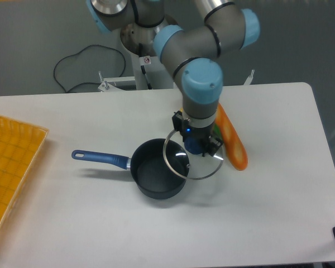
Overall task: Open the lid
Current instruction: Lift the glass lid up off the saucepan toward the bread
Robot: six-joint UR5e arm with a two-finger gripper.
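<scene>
The lid (181,163) is a round clear glass disc with a metal rim. Its blue knob (193,146) is held between my gripper's fingers. My gripper (194,146) is shut on the knob and holds the lid lifted, shifted to the right of the saucepan so it only overlaps the pan's right rim. The dark saucepan (156,176) with its blue handle (100,158) stands on the white table, its inside open to view and looking empty.
An orange carrot-like object (232,139) lies just right of the gripper. A yellow tray (8,173) sits at the table's left edge. A black cable (84,67) lies on the floor behind the table.
</scene>
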